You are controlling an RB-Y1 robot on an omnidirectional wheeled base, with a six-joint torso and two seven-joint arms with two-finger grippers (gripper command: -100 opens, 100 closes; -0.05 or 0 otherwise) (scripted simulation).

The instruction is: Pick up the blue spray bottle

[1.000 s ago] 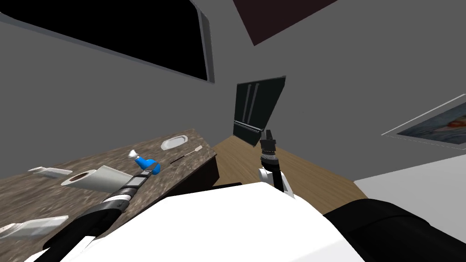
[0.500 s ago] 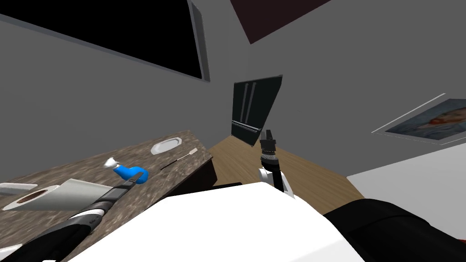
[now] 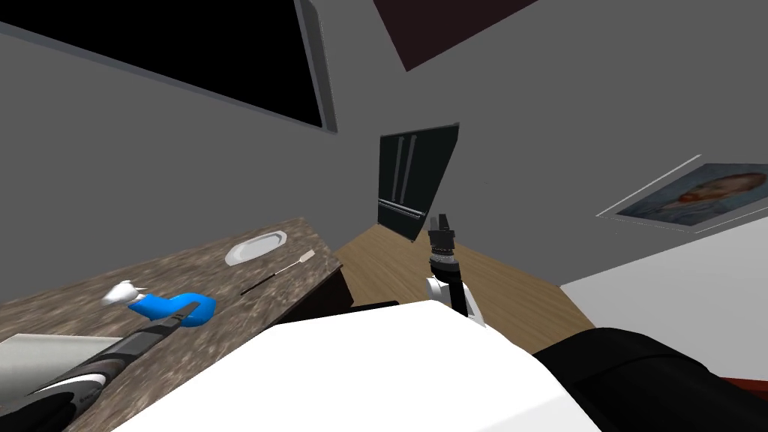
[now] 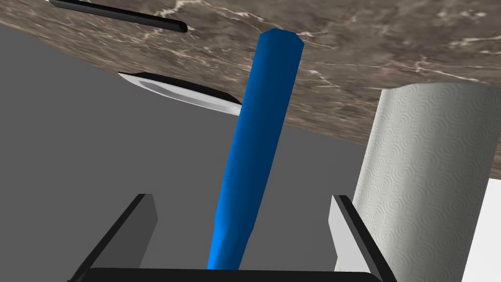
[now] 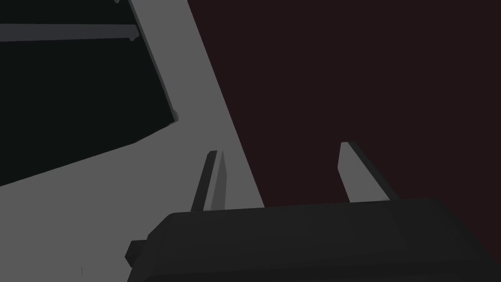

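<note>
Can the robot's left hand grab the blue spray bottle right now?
Probably yes. The blue spray bottle with its white nozzle stands on the brown marbled counter, between the left gripper's open fingers, nothing blocking. The patterned white paper roll sits close beside one finger.

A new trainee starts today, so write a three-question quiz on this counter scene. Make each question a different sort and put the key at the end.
1. True or false: the left end effector is shut on the blue spray bottle.
2. Which thing is close beside the left end effector on the counter? A) paper towel roll B) kettle C) toaster
3. Fill in: the right end effector is ____ (open or shut).
Key: 1 false, it is open with the bottle between its two sides. 2 A. 3 open.
</note>
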